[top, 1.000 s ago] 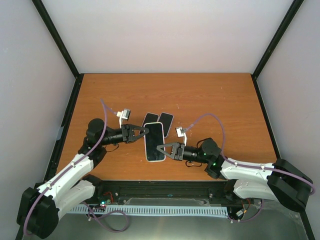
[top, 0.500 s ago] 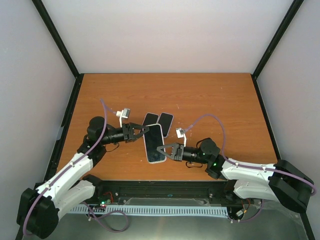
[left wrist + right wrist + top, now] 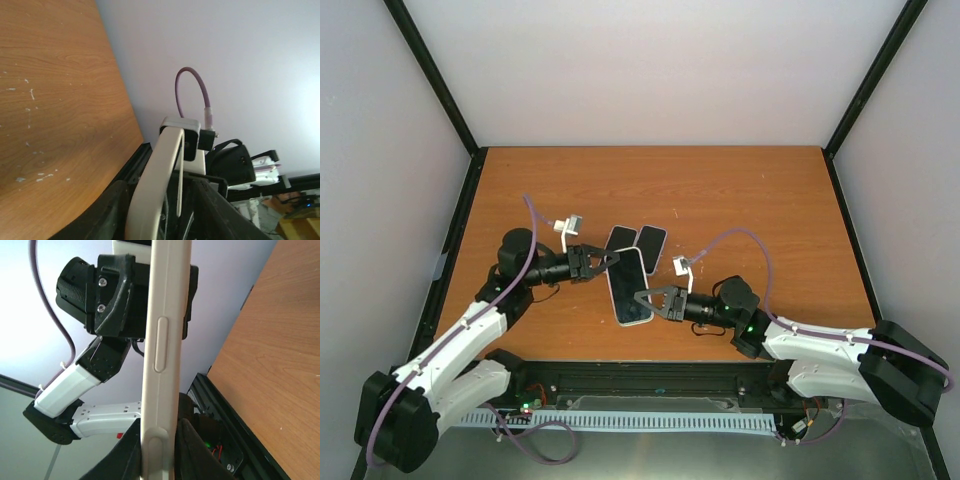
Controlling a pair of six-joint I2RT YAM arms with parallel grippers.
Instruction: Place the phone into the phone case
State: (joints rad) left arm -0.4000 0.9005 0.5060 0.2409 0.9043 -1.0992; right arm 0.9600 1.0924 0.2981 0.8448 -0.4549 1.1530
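A white phone case [image 3: 630, 287] with a dark face is held above the table between both grippers. My left gripper [image 3: 610, 262] is opening at its far end, and my right gripper [image 3: 642, 298] is shut on its near end. In the left wrist view the case's white rim [image 3: 155, 190] runs up between my gripper's dark fingers [image 3: 160, 212]. In the right wrist view the case's side edge [image 3: 162, 365], with its button bumps, stands upright in my gripper [image 3: 159, 455]. I cannot tell whether a phone sits inside the case. Two dark phones [image 3: 620, 238] [image 3: 652, 240] lie side by side on the table just behind it.
The wooden table [image 3: 740, 200] is enclosed by pale walls and black corner posts [image 3: 430, 75]. A black rail [image 3: 650, 375] runs along the near edge between the arm bases. Purple cables [image 3: 740, 238] loop off both wrists.
The case has tilted between the grippers. My left gripper has begun to open, my right gripper has kept hold of it, and both have shifted only slightly.
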